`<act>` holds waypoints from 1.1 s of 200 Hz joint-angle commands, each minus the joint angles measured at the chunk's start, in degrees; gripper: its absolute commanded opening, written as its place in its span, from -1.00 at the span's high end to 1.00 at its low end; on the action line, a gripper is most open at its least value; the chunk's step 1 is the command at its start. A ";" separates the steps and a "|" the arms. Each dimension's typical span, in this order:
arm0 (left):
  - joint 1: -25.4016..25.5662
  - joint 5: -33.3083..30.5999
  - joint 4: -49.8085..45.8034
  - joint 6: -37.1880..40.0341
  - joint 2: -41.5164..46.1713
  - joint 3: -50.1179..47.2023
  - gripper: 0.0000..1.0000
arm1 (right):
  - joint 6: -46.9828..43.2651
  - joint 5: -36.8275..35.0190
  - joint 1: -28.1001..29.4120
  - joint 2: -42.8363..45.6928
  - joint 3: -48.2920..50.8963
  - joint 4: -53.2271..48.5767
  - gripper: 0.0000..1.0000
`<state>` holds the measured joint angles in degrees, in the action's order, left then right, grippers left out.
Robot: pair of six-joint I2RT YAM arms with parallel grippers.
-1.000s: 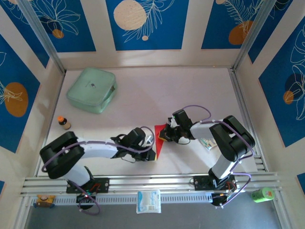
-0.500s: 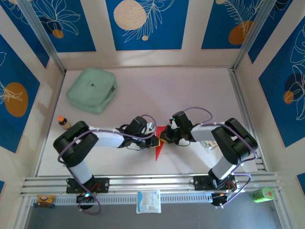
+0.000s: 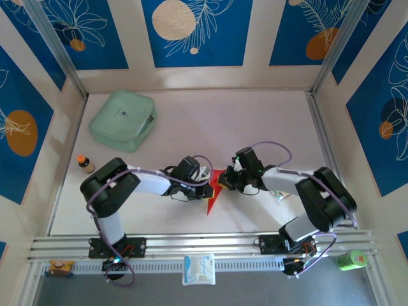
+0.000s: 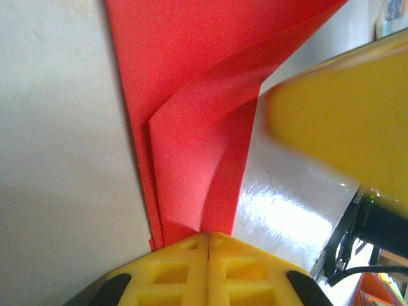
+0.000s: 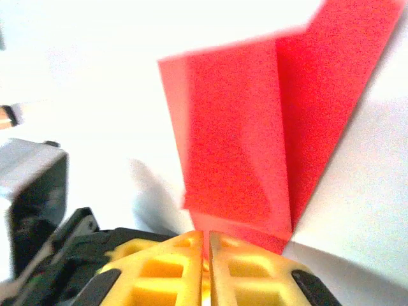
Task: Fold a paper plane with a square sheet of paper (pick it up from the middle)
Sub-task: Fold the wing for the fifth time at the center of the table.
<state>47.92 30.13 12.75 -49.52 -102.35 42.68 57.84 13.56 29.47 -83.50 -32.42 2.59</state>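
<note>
Both arms have shifted in the last half second: the left arm's elbow has swung further over the table (image 3: 191, 121) and the right arm's shoulder has leaned out to the right, while the claws stay met at mid-table. Nearest, on the rail before the bases, lies a white packet (image 3: 198, 269). Further in, the left claw (image 3: 205, 190) and right claw (image 3: 224, 183) face each other across the red paper (image 3: 211, 204), a creased narrow shape whose point trails toward the near edge. In the left wrist view, the left claw (image 4: 208, 245) is pressed together on the paper's edge, with folded layers spreading away from it. In the right wrist view, the right claw (image 5: 206, 245) is opening slightly at the paper. Beyond, a small orange-capped bottle (image 3: 85, 164) stands near the left wall, and the mint-green case (image 3: 122, 120) lies in the far-left corner.
</note>
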 commanded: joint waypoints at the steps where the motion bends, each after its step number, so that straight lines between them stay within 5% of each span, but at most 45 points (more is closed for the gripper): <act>1: -0.30 -0.82 -10.62 4.96 -2.33 -3.46 1.00 | -6.01 -0.95 -2.07 5.81 0.91 -4.98 0.75; 44: -0.53 -0.16 -11.76 6.10 -2.79 -2.30 1.00 | -10.09 3.99 -0.55 4.85 0.92 -3.29 0.76; 105: -0.72 -0.07 -12.83 6.04 -3.30 -0.92 1.00 | -11.92 1.49 4.01 -5.38 -3.03 -3.59 0.80; 220: -0.72 0.28 -11.35 5.13 -3.91 -3.12 1.00 | -12.61 0.06 -7.31 -9.31 -4.44 -4.58 0.80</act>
<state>47.46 32.03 11.35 -44.88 -102.63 43.13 46.46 17.34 24.97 -91.70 -35.27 0.12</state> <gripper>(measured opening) 0.064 0.102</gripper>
